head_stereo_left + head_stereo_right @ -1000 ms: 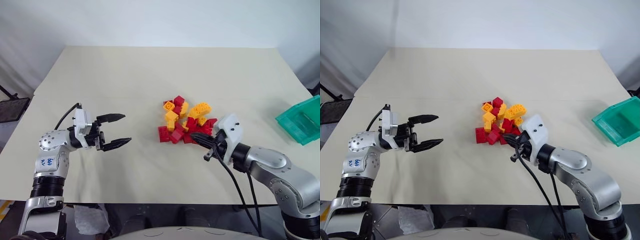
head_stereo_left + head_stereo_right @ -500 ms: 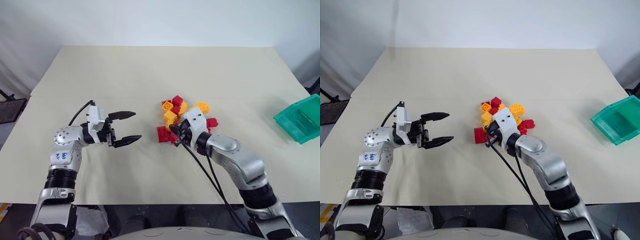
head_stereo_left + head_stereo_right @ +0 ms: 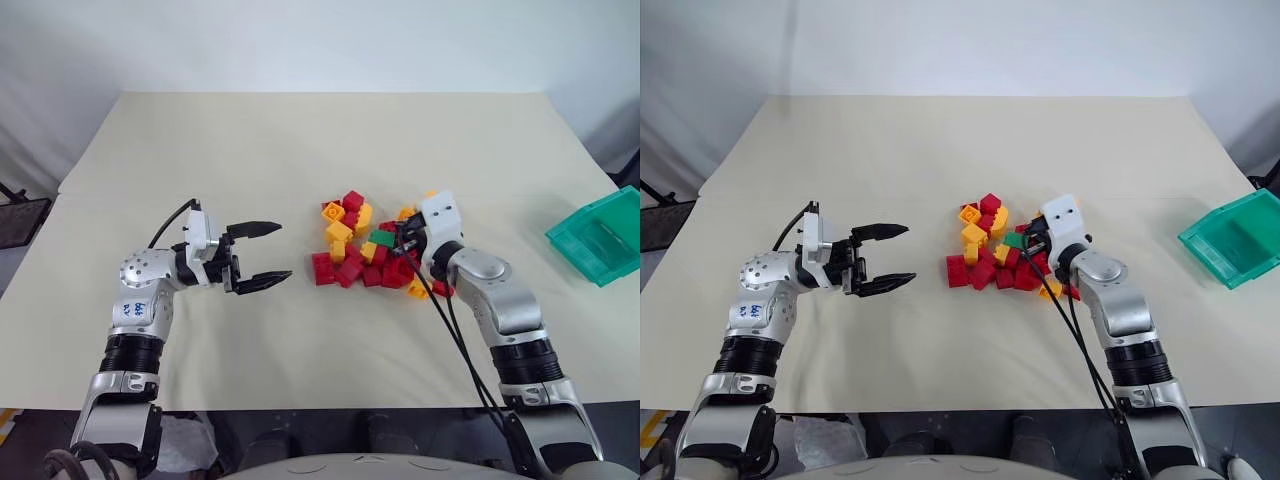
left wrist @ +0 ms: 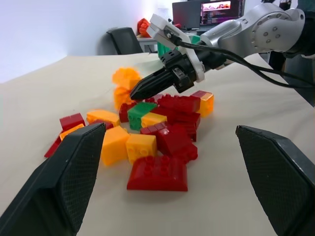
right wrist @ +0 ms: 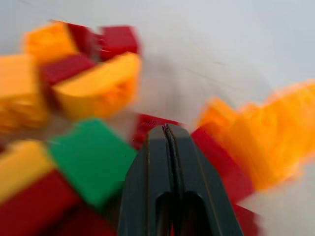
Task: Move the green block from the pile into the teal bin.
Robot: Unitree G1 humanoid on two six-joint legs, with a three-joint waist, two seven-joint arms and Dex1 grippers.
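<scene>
Green block (image 3: 382, 238) is sitting atop the pile (image 3: 365, 245) of red and yellow-orange bricks mid-table, beside the right gripper (image 3: 400, 243), whose fingers are pressed together, holding nothing. Left gripper (image 3: 262, 252) is hovering left of the pile, fingers spread apart. Teal bin (image 3: 600, 240) is resting at the table's right edge.

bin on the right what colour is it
Translucent teal, clearest in the left eye view.
</scene>
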